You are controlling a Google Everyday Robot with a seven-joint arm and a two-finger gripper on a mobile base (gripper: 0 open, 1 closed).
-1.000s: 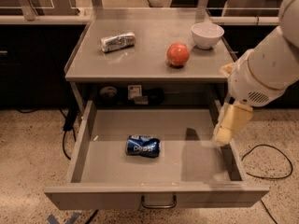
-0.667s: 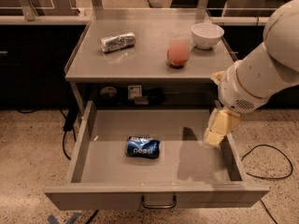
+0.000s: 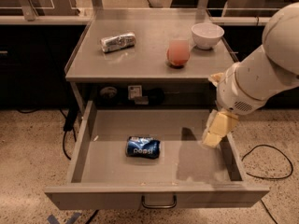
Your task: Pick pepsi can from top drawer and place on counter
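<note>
The small dented blue pepsi can [image 3: 143, 147] is seen lying on its side on the floor of the wide grey metal top drawer [image 3: 82, 139], which is pulled open in the lower half of the frame, and the can is not yet touched. The pale two-finger gripper [image 3: 217, 129] is held above the right side of the drawer, close to its right wall and well apart from the can; it is fully open. The flat grey metal counter [image 3: 145, 62] above carries a silver-grey can [image 3: 117, 42], a reddish round fruit [image 3: 178, 53] and a white bowl [image 3: 207, 34]. A risk is judged here: because the can is dented and lies sideways, it could be pushed or rolled away if it is approached off-centre, and the right wall could be struck by the wrist. Compared with one second ago, the gripper has been moved slightly down and left into the drawer, while the can has stayed in place.
</note>
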